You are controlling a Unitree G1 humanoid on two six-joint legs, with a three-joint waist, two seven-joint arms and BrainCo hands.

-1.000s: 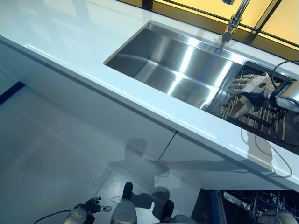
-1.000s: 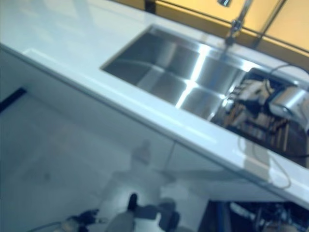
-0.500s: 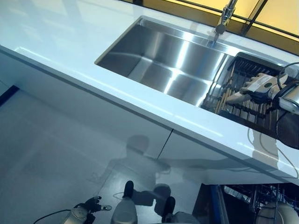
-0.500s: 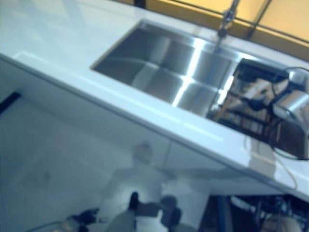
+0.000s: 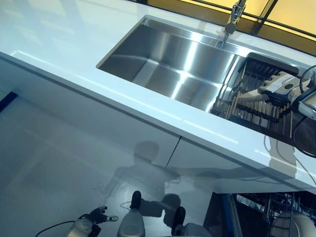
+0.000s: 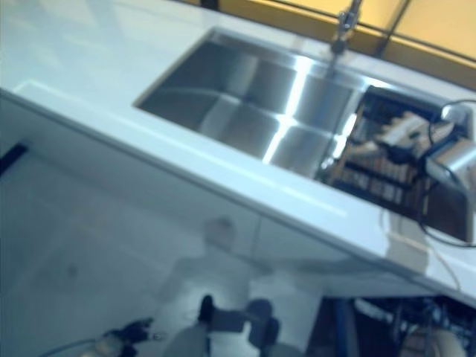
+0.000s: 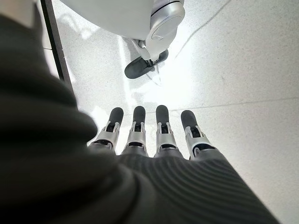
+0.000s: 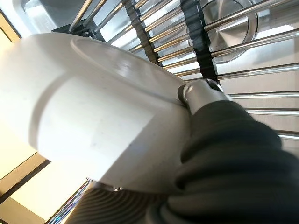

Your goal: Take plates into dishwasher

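Gripping a white plate (image 8: 93, 116), the right hand (image 5: 280, 87) hovers over the sink's rack (image 5: 256, 106).

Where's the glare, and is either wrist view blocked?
Left eye view: glare streaks down the sink and along the countertop edge. Right wrist view: a white plate fills most of it by the right hand. Left wrist view: unblocked, bright floor patch past the left hand.

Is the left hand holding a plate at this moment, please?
No, the left hand hangs with straight fingers over the floor, holding nothing.
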